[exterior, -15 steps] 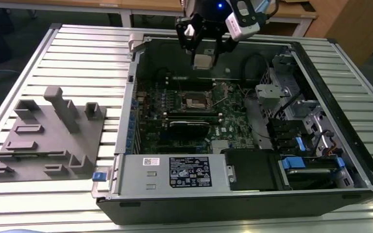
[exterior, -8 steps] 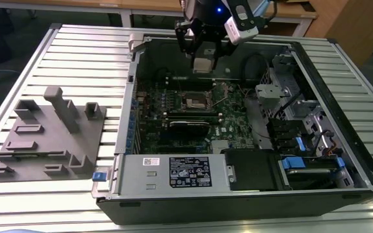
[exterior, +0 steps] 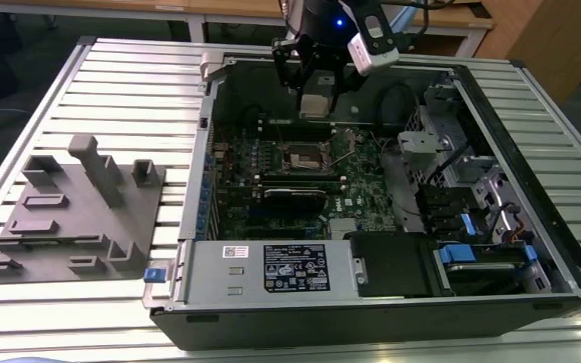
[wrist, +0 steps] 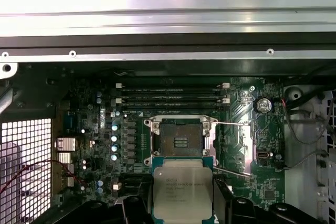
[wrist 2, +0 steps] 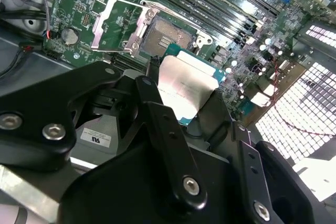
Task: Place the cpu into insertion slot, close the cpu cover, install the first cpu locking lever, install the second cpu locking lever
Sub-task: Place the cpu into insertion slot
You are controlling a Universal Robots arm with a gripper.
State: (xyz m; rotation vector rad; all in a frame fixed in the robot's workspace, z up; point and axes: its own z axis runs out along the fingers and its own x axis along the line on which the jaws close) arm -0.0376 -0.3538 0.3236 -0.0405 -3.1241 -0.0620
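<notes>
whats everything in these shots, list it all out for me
cpu: one, silver-grey face with green edge, held in the pincer above the board near the insertion slot
insertion slot: one, dark centre with silvery rim, on the green board, nothing in it
cpu cover: one, silvery, lying open beside the slot
memory slots: several, black, on the board next to the slot
computer case: one, black, lying open on the table
table: one, pale slatted metal, under the case
fixture block: one, grey, on the table, at the exterior view's left of the case
pincer: one, black, shut on the cpu
</notes>
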